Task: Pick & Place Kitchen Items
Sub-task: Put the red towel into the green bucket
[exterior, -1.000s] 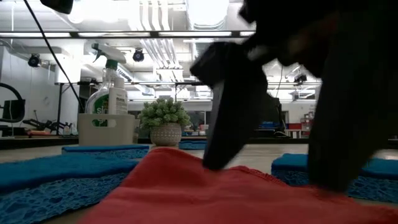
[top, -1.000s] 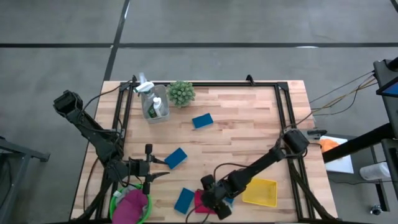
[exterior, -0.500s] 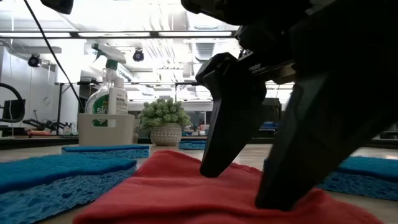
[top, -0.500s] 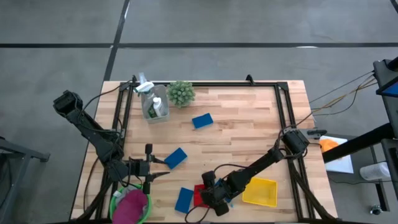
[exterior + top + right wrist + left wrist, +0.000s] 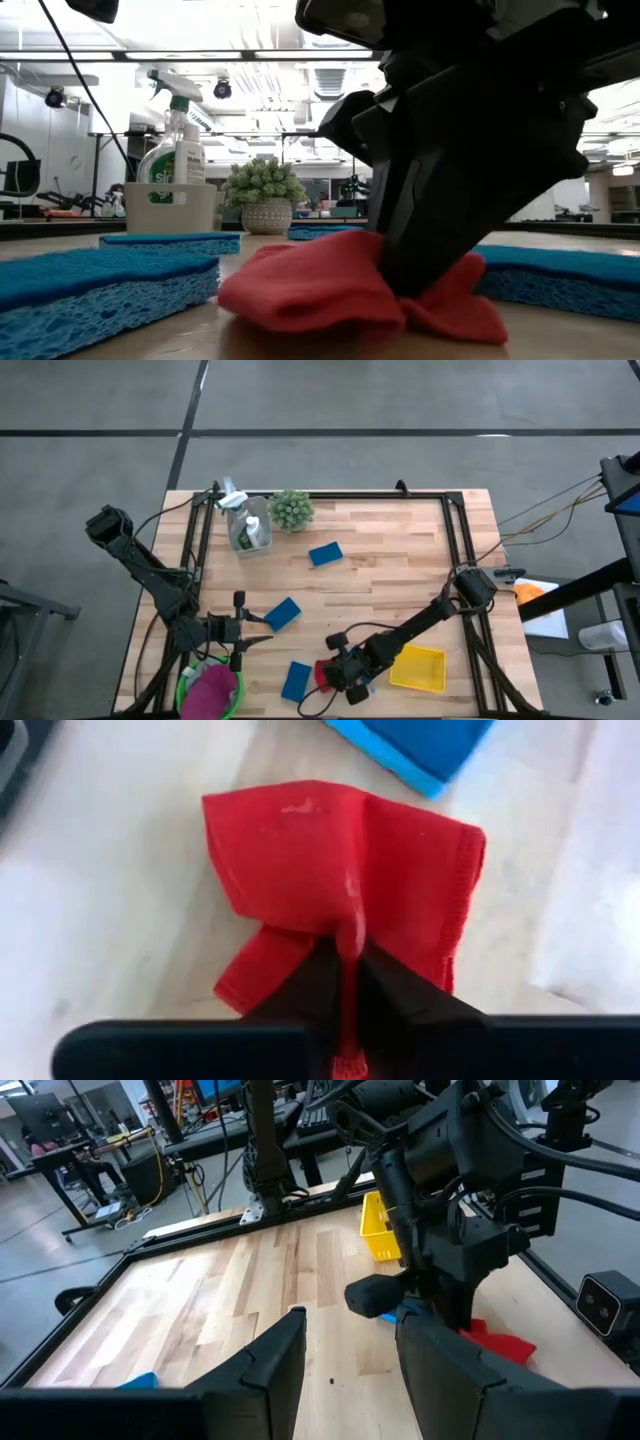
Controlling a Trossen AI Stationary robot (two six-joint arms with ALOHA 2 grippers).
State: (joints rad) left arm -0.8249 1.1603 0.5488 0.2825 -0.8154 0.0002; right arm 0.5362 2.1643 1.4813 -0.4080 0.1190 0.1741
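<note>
Wooden surface is carrying scattered kitchen items. Right hand is sitting at the near edge, fingers clamped together on the red cloth, bunching it up — grasp step. Next likely calls for a straight lift, probably toward the left hand. Blue sponges are flanking the cloth and could snag. Left hand is waiting, fingers apart, holding nothing, near the green bowl.
</note>
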